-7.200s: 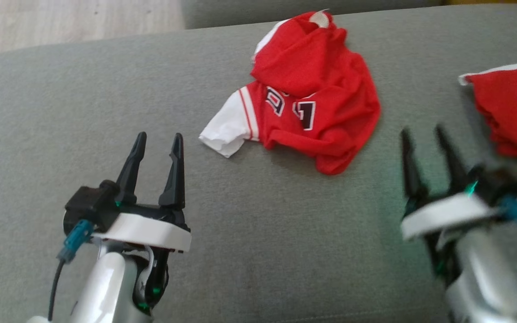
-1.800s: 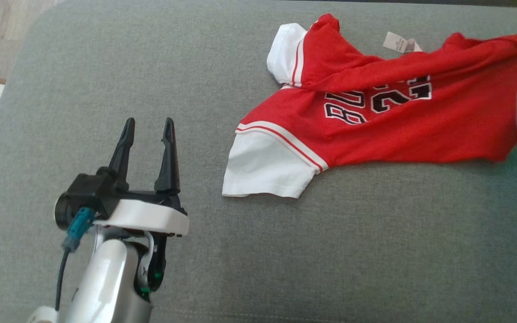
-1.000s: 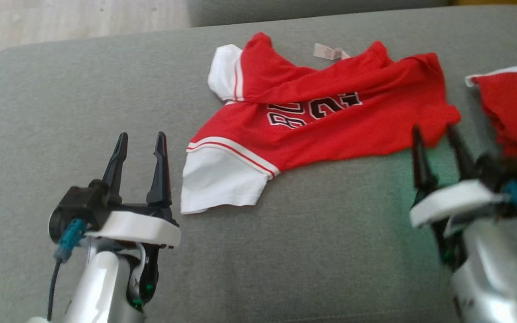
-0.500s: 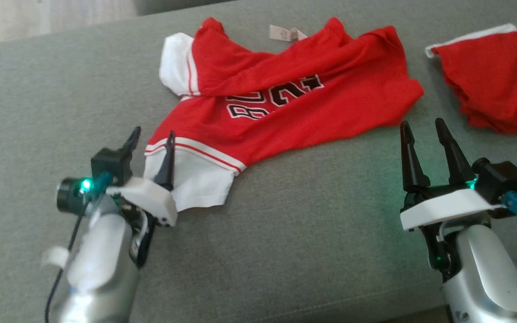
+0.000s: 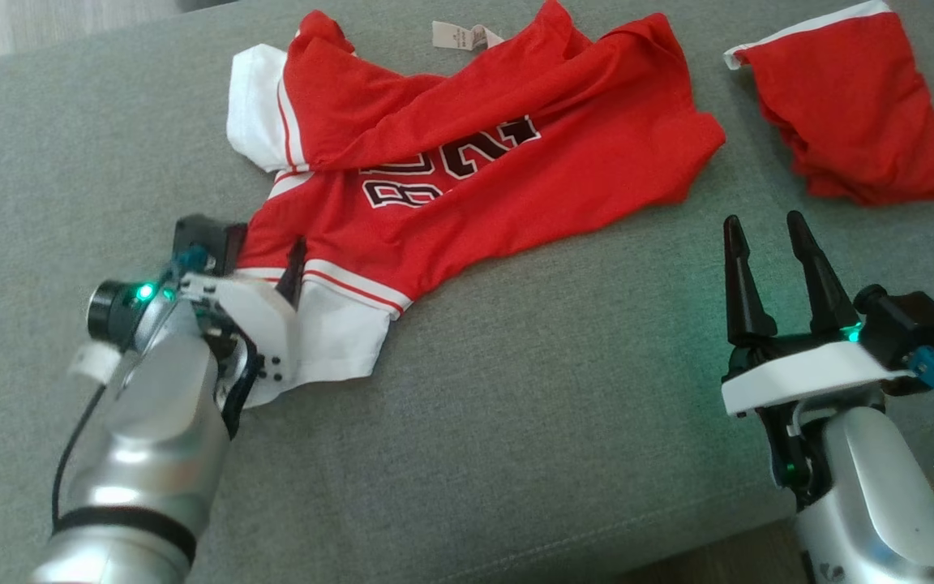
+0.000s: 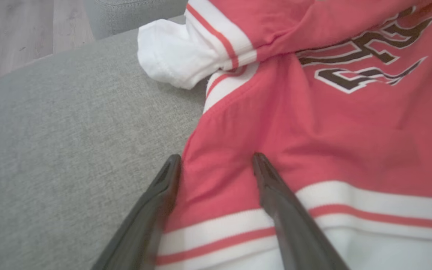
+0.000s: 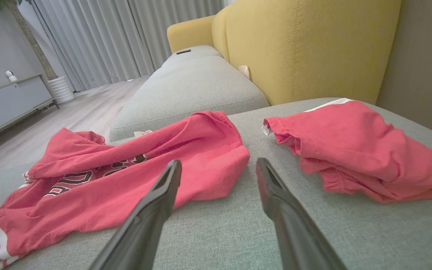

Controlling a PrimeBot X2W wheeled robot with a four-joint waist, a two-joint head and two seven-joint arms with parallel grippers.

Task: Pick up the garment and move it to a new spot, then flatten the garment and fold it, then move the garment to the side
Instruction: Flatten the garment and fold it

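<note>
The big soft grey sofa cushion [image 5: 516, 454] holds everything. The red sports shirt with white sleeves and black letters [image 5: 475, 186] lies across the far middle of it. The shirt is spread out but not flat, because a long red flap is folded down over the top of the letters. A smaller bunched-up red cloth with a white edge [image 5: 848, 122] lies apart on the right and is best left alone. The left gripper [image 6: 216, 159] is low over the shirt's left side, by the near white sleeve [image 5: 337, 341]. Its two dark fingers are spread wide with nothing pinched yet: one tip is at the shirt's edge and the other is over the red cloth. I think the job now is flattening. To do it well, press the tips down, pinch the edge tight, and pull slowly so the cloth does not slip. The right gripper [image 5: 763, 219] sits near the shirt's right end, with its fingers apart and empty. It could hold that end so the shirt stretches smooth.
</note>
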